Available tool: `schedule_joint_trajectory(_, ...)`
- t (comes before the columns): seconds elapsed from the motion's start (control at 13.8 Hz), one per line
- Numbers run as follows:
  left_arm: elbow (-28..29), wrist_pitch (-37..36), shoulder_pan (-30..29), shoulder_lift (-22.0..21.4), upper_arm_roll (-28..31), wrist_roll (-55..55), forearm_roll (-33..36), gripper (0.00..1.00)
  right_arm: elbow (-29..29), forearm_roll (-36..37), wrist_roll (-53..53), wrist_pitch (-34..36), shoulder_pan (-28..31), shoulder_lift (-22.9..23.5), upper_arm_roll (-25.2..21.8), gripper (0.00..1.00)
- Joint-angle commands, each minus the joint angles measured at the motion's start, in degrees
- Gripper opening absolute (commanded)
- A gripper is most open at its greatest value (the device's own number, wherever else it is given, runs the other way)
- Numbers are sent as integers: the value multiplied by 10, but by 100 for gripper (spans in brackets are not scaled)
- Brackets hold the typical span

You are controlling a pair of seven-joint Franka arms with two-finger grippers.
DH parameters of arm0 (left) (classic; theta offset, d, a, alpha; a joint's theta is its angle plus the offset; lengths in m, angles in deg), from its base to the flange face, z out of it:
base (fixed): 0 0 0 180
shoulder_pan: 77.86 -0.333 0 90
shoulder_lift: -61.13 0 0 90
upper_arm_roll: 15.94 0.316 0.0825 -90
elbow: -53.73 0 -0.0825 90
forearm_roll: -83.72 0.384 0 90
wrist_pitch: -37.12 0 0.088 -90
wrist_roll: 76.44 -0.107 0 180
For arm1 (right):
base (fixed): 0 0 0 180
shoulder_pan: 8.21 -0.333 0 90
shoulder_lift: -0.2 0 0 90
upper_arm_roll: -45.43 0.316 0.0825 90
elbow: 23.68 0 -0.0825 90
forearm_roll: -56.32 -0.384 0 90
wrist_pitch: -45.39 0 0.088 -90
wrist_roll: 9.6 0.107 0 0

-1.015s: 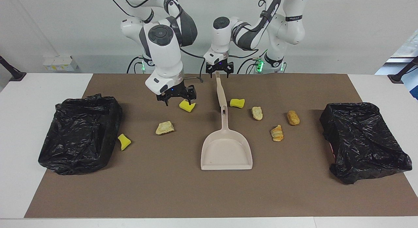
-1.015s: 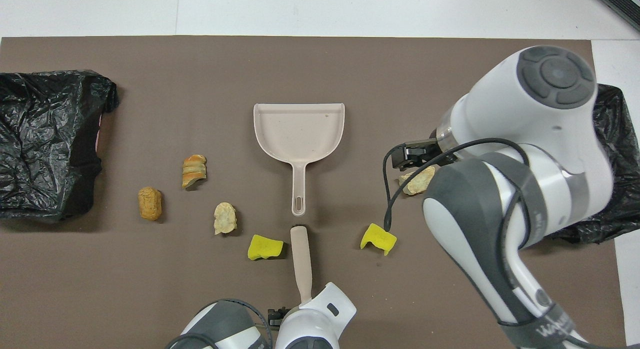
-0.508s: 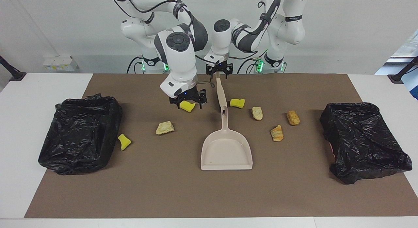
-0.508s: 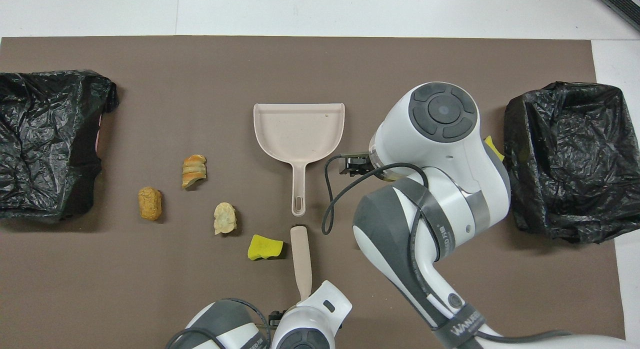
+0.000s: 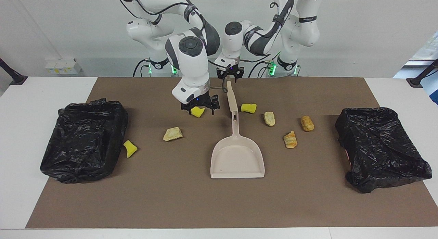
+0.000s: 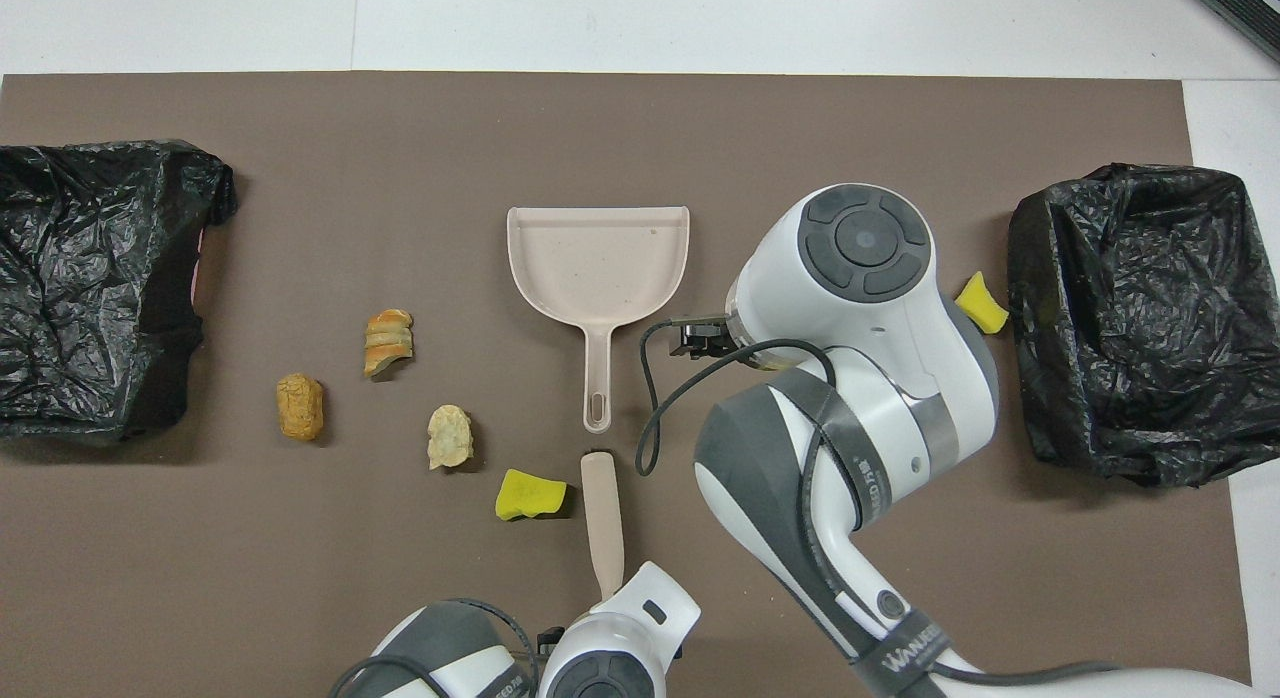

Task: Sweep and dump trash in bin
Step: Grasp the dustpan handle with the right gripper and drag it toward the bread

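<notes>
Right now the right gripper (image 5: 200,109), jaws wide, hangs high over bare mat to the right of the dustpan (image 5: 237,159) handle, while the left gripper (image 5: 230,75) pinches the brush handle (image 5: 231,95).

**Brown mat on a white table, scraps scattered**

The white table (image 5: 20,136) carries a brown mat (image 5: 191,204). On the mat lie a beige dustpan (image 5: 237,156) at the middle, the brush (image 5: 231,97) nearer the robots, two black-lined bins (image 5: 82,139) (image 5: 381,146) at the ends, three yellow sponge chunks (image 5: 129,148) (image 5: 197,111) (image 5: 248,108), and four bread-like lumps (image 5: 172,134) (image 5: 269,118) (image 5: 290,139) (image 5: 307,123).
</notes>
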Motion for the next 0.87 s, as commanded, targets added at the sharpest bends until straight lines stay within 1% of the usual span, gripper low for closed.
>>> schedule_joint_trajectory(0.0,15,12,13,-8,10,-8,-18,56,-14,10,22,-22,-9,1,0,100)
schedule_joint_trajectory(0.07,14,12,12,-7,10,-16,-30,52,-16,10,25,-29,-12,2,0,100)
schedule_joint_trajectory(0.15,15,12,10,-7,10,-24,-34,50,-17,10,38,-39,-17,5,0,100)
schedule_joint_trajectory(0.22,15,10,10,-7,10,-27,-36,45,-17,10,51,-51,-24,14,0,100)
schedule_joint_trajectory(0.29,15,8,10,-7,10,-27,-36,39,-17,10,64,-67,-33,22,0,100)
schedule_joint_trajectory(0.36,14,6,9,-7,10,-27,-36,31,-15,10,73,-82,-37,31,0,100)
schedule_joint_trajectory(0.44,14,1,8,-7,10,-27,-36,18,-16,10,79,-97,-39,37,0,100)
schedule_joint_trajectory(0.51,10,-13,6,-6,10,-26,-36,4,-15,11,91,-108,-56,46,-1,100)
schedule_joint_trajectory(0.58,6,-32,5,-5,12,-29,-36,0,-13,11,108,-119,-66,57,-1,100)
schedule_joint_trajectory(0.73,-6,-65,2,-10,16,-28,-35,0,-13,24,135,-148,-82,74,-1,100)
schedule_joint_trajectory(0.8,-20,-89,-11,-14,17,-30,-34,0,-13,35,143,-152,-88,80,-1,100)
